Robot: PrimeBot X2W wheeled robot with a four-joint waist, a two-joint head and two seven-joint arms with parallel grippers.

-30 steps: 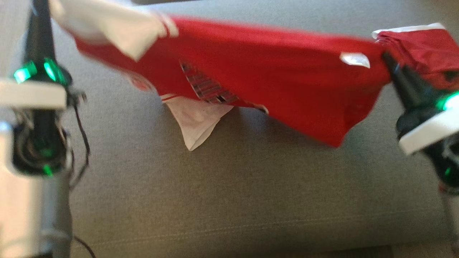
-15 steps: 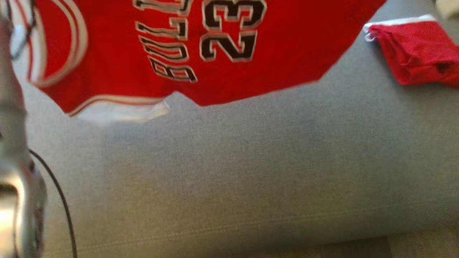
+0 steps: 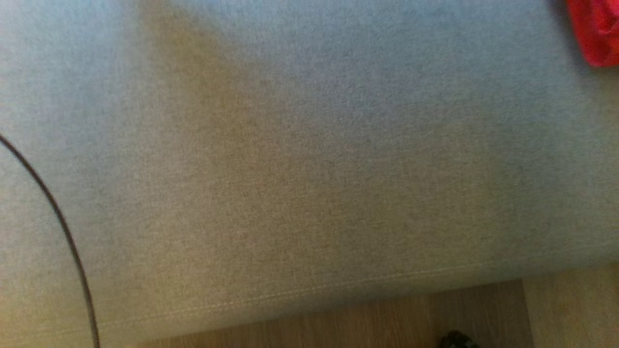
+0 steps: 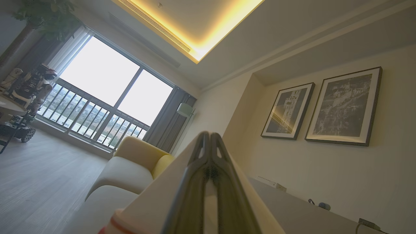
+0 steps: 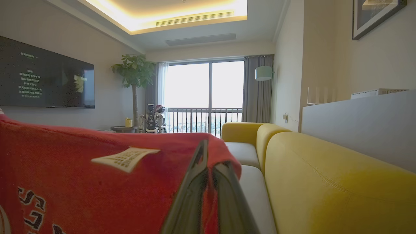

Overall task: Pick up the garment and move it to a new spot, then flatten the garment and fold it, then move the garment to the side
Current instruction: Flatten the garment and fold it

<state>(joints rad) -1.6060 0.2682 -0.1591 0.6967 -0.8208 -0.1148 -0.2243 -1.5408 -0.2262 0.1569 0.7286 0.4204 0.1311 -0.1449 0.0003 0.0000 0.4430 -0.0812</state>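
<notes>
The garment (image 5: 81, 169) is a red jersey with black lettering, a pale label and white parts. In the right wrist view it hangs spread to the left, and my right gripper (image 5: 211, 156) is shut on its red edge. In the left wrist view my left gripper (image 4: 209, 136) is shut on a white part of the garment (image 4: 152, 201), which drapes down both sides of the fingers (image 4: 191, 182), with a red trim at the lower left. Both grippers are raised and point out across the room.
Below me in the head view lies the grey sofa cushion (image 3: 309, 145), with a folded red cloth (image 3: 597, 31) at its far right corner. A black cable (image 3: 58, 217) crosses the left side. Wooden floor (image 3: 387, 314) borders the cushion's front seam. A yellow sofa (image 5: 325, 175) stretches ahead.
The garment went up off the cushion, spread out with its number showing, then left the top of the head view together with both grippers. The head camera has also shifted.
</notes>
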